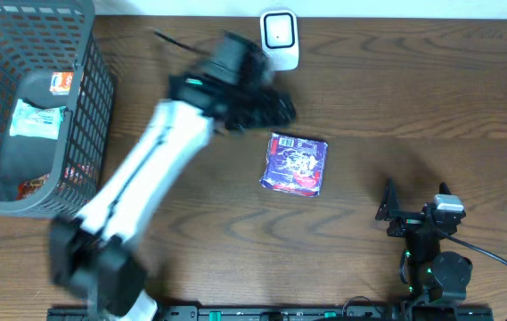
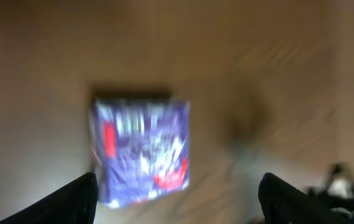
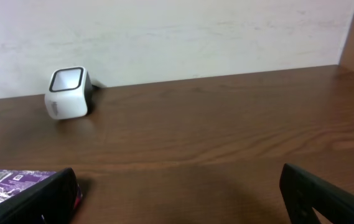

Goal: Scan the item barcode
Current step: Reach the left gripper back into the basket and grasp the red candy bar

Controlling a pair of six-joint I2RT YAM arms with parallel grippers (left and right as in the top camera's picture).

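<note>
From overhead, the left gripper [image 1: 266, 109] was a dark smear, too blurred to read its jaws. The purple packet [image 1: 295, 163] lay flat on the table [image 1: 396, 98] near its fingertips, apart from them. The white scanner [image 1: 280, 37] sat close on that gripper's other side, by the table's far edge. The right gripper [image 1: 413, 200] stood well apart from the packet, its fingers spread with nothing between them, and the grey basket [image 1: 93, 107] sat well out past the left gripper. Down on the left wrist view it was all soft focus. The two dark fingers [image 2: 71, 202] were wide apart at the bottom corners, gripping nothing. The packet [image 2: 140, 152] lay on the wood beyond them, closer to the finger at the picture's left than to the other. Over on the right wrist view, the fingers [image 3: 37, 199] were splayed almost to the frame's edges, and they were empty. The packet [image 3: 15, 183] peeked out just past the finger at the picture's left. The scanner [image 3: 68, 93] stood well beyond that same finger, close to the wall [image 3: 195, 31], its window tilted upward.
</note>
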